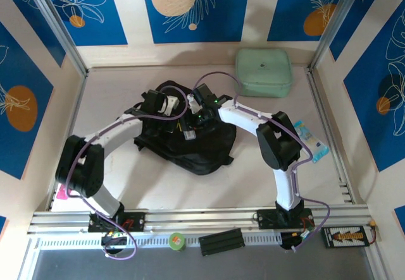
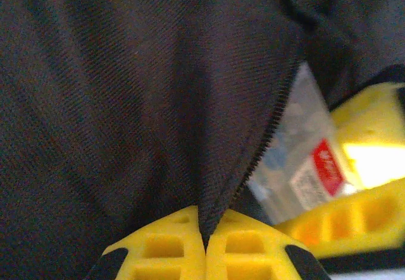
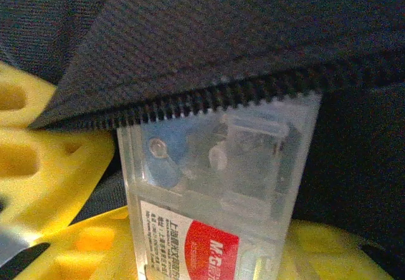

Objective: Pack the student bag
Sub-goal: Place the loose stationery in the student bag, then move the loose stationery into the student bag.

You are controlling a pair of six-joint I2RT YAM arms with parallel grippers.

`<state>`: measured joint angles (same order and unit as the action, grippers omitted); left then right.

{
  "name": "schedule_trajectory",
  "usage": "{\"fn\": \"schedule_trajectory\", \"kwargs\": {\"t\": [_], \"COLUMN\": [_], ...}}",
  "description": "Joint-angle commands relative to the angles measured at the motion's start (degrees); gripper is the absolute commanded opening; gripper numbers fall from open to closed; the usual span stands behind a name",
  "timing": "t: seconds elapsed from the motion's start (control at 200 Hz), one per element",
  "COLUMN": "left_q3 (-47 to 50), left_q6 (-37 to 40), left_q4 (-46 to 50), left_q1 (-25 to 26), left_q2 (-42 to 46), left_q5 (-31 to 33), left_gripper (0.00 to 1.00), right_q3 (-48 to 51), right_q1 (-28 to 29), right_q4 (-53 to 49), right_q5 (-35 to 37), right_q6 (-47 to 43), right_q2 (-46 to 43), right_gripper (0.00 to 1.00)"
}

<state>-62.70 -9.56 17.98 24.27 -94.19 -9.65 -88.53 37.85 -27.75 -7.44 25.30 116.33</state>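
The student bag [image 1: 190, 150], a black backpack, lies in the middle of the table. In the left wrist view my left gripper [image 2: 206, 242] is shut on a fold of the bag's fabric [image 2: 158, 103] right beside the zipper edge [image 2: 275, 112], lifting it. My right gripper [image 3: 215, 264] is opening around a clear plastic box [image 3: 221, 185] with a red label. The box's far end sits under the zipper teeth [image 3: 209, 100], at the mouth of the bag. From above, both grippers meet over the bag, with the box [image 1: 188, 134] between them.
A pale mint-green zip case [image 1: 264, 71] lies at the back right. A small blue-and-white packet [image 1: 312, 140] sits beside the right arm. A green tape roll [image 1: 176, 241] and a black bar [image 1: 221, 241] rest on the front rail.
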Motion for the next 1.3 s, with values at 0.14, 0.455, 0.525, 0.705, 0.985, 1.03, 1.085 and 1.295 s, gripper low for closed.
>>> {"fn": "schedule_trajectory", "kwargs": {"t": [0.14, 0.455, 0.525, 0.705, 0.985, 1.03, 1.085, 1.295], "left_q3": [-4.6, -5.4, -5.3, -5.5, -5.6, -5.6, -5.6, -5.9], "left_q6": [-2.0, -2.7, -3.0, -3.2, -3.6, -3.6, -3.6, -3.8], "left_q4": [6.2, 6.5, 6.2, 6.1, 5.8, 5.7, 5.7, 6.1], "left_q1": [-1.8, -2.2, -2.4, -2.6, -2.7, -2.7, -2.7, -2.7], "left_q2": [-8.2, -10.7, -10.7, -10.8, -10.7, -10.7, -10.7, -9.9], "left_q5": [0.5, 0.2, -0.1, -0.1, -0.9, -1.0, -1.2, -1.5], "left_gripper": [0.00, 0.00, 0.00, 0.00, 0.00, 0.00, 0.00, 0.00], "right_q3": [-0.6, 1.6, 4.1, 16.1, 21.2, 20.1, 18.9, 14.2], "right_q1": [-0.9, -1.8, -1.8, -2.9, 0.7, 1.1, 1.4, 1.5], "right_q4": [3.6, 1.5, 0.2, 4.2, 5.7, 5.3, 5.5, 6.9], "right_q5": [1.3, -2.0, -0.5, -2.5, 2.0, 3.0, 3.5, 5.5], "right_q6": [3.6, 5.6, 6.4, 13.1, 12.7, 11.9, 10.9, 8.7], "right_q2": [1.1, -3.2, -6.0, -15.5, -14.5, -13.2, -11.8, -8.0], "right_gripper": [0.50, 0.69, 0.71, 0.74, 0.50, 0.47, 0.44, 0.38]}}
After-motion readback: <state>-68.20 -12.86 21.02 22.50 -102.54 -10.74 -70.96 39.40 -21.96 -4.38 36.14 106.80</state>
